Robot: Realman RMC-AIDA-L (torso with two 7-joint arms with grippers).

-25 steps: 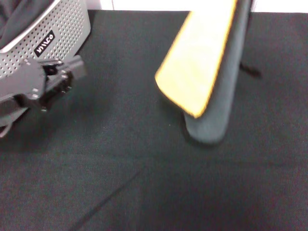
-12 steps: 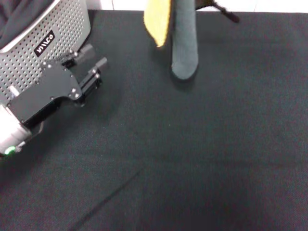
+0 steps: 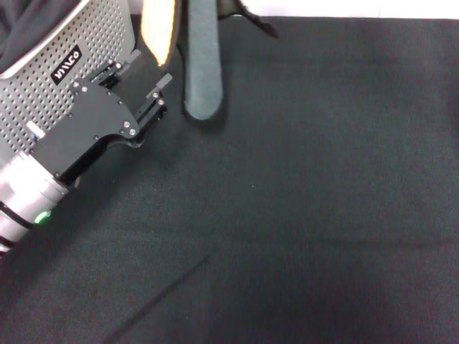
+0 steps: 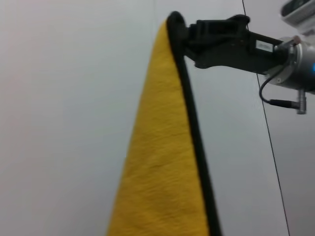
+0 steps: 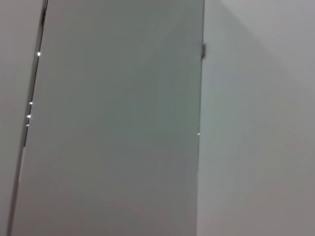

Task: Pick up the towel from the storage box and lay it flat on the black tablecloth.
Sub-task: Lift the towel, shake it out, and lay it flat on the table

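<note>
Covering the table: the black tablecloth (image 3: 301, 215), a large matte black sheet with faint creases, fills nearly the whole head view.
Storage box: the storage box (image 3: 68, 54) is a light grey bin with walls of small round holes and a small black label with white letters; it sits at the far left corner of the tablecloth, cut off by the frame edge.
Left arm: a silver and black arm reaches in from the lower left, passing just in front of the storage box.
Towel: the towel (image 3: 201, 72) hangs in the air at the far edge of the scene, just right of the storage box; its grey-green face and a strip of its orange-yellow face both show, and its lower end droops low over the tablecloth.
Towel, left wrist view: the towel (image 4: 162, 167) appears as a tall yellow wedge with a thin black hem along one edge.
Left gripper: the left gripper (image 3: 147, 89) has its fingers spread apart, holding nothing, pointing toward the hanging towel and close beside its yellow edge.
Right gripper: the right gripper (image 4: 184, 34) is a black clamp seen in the left wrist view, pinching the towel's top corner so the cloth hangs from it.
</note>
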